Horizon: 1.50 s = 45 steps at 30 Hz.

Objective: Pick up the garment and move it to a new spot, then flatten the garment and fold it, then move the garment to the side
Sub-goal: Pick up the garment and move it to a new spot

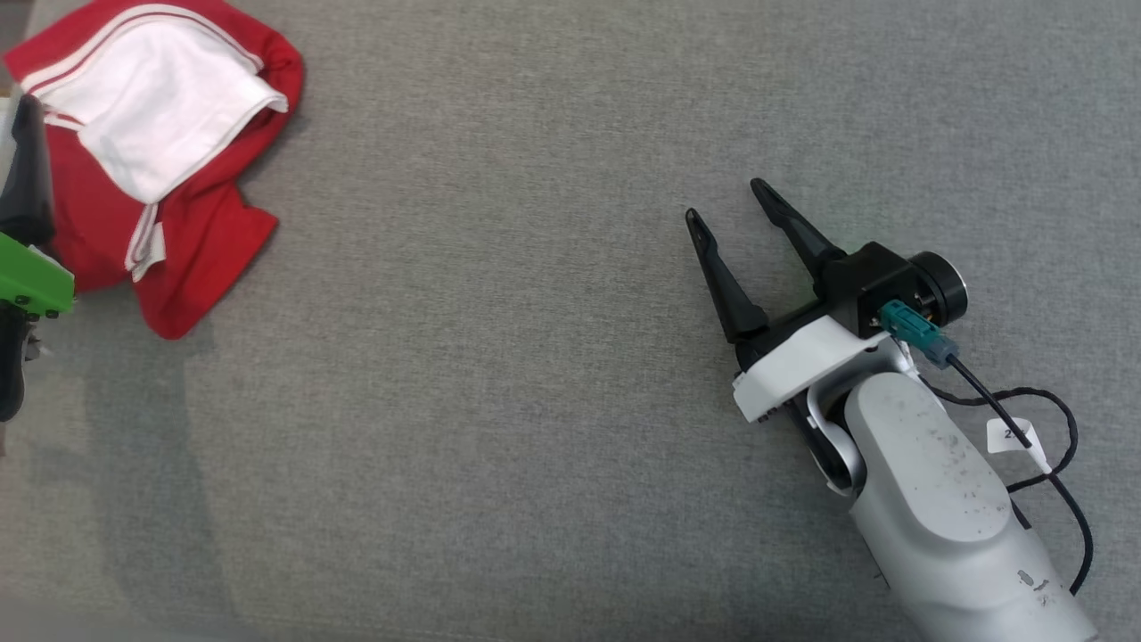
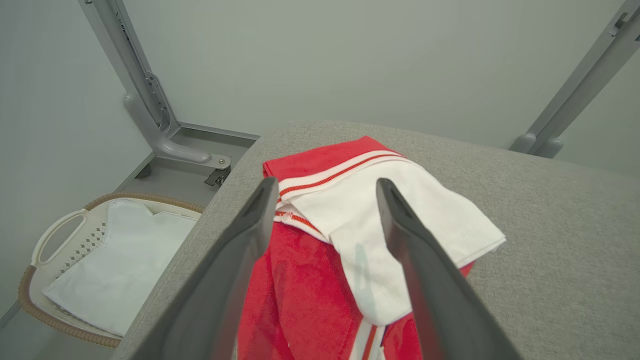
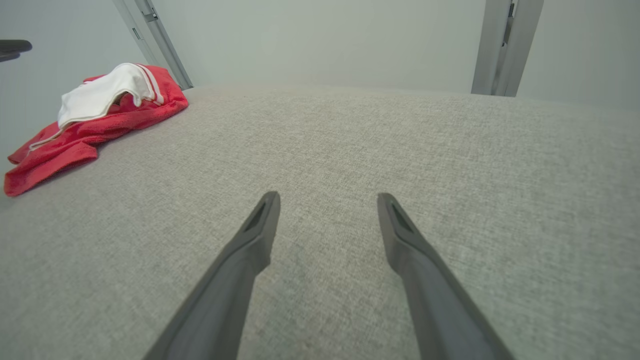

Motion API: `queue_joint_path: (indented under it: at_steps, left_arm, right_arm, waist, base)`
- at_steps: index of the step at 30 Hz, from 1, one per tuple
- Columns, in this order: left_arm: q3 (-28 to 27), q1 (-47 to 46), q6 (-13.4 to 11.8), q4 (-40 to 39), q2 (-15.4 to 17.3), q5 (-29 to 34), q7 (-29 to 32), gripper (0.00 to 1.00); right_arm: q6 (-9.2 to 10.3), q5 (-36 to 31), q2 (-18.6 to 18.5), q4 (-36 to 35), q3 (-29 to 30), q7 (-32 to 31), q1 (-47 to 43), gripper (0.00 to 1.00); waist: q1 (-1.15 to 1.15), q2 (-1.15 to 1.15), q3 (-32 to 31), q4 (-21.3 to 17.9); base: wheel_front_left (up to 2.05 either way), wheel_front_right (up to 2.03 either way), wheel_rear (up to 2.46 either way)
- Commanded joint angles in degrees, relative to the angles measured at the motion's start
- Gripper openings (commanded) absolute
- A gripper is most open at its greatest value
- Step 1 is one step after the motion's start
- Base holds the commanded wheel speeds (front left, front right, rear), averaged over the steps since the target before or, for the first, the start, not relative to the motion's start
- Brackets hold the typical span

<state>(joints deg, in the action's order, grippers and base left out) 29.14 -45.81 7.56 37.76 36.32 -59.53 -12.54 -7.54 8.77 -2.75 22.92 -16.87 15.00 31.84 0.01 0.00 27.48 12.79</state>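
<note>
On the grey tabletop (image 1: pixel 535 401) the crumpled red-and-white garment (image 1: pixel 169 178) lies at the far left edge, left gripper (image 2: pixel 325 187) poised over it, right gripper (image 1: pixel 724 201) well off, both spread wide, so pickup looks pending: lower and pinch the cloth.

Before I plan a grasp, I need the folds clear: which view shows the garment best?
Left wrist view: the garment lies close before the open left gripper. Head view has it at the corner; right wrist view, small, far.
</note>
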Motion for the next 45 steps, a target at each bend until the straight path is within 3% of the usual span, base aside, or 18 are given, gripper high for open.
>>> queue_joint_path:
  at_steps: [1,7,14,16,25,30,38,45]
  left_arm:
    - [2.18,-1.57,-0.15,0.60,1.07,-1.65,1.01,1.00]
    - [8.94,-4.43,-0.15,3.57,3.93,-8.87,3.93,1.00]
    - [14.23,-5.55,-0.15,7.26,4.94,-13.66,6.53,1.00]
    - [15.84,-5.48,-0.14,7.63,4.70,-13.77,4.92,0.00]
    - [18.45,-7.29,-0.09,4.28,6.86,-11.61,-2.48,0.00]
    - [13.62,-7.95,-0.09,-1.84,6.61,-5.28,-2.67,0.00]
    - [9.33,-3.76,-0.09,-14.32,2.06,2.53,-2.70,0.00]
    - [11.60,0.40,-0.09,-21.36,-4.85,4.58,-2.67,0.00]
  right_arm:
    - [0.11,-0.35,-0.33,-0.15,0.20,0.23,0.63,1.00]
    - [0.11,-0.62,-0.65,-1.10,0.18,0.08,0.54,1.00]
    - [0.13,-0.47,-0.85,-2.30,0.45,-0.06,-0.48,1.00]
    - [0.13,-0.11,-0.87,-2.33,0.61,-0.10,-1.12,1.00]
    - [0.11,1.98,-0.38,-1.85,1.23,-0.01,-3.61,1.00]
    - [0.11,3.49,-0.32,-1.88,2.36,0.12,-5.86,1.00]
    - [0.11,5.90,-0.28,-1.77,3.29,0.12,-10.45,1.00]
    - [0.11,7.19,-0.26,-2.72,3.40,0.12,-12.73,1.00]
  waist:
    - [-0.01,0.00,4.10,-4.08]
    - [-0.01,0.00,6.46,-6.81]
    - [-0.01,0.00,6.95,-8.66]
    - [-0.01,0.00,6.19,-8.91]
    - [-0.01,0.00,-0.54,-8.79]
    - [-0.01,0.00,-5.47,-8.92]
    - [-0.01,0.00,-12.02,-11.46]
    - [-0.01,0.00,-13.68,-15.80]
  base:
    - [0.00,0.00,0.00]
    - [0.00,0.00,0.00]
    - [0.00,0.00,0.00]
    - [0.00,0.00,0.00]
    - [0.00,0.00,0.00]
    - [0.00,0.00,0.00]
    - [0.00,0.00,0.00]
    - [0.00,0.00,0.00]
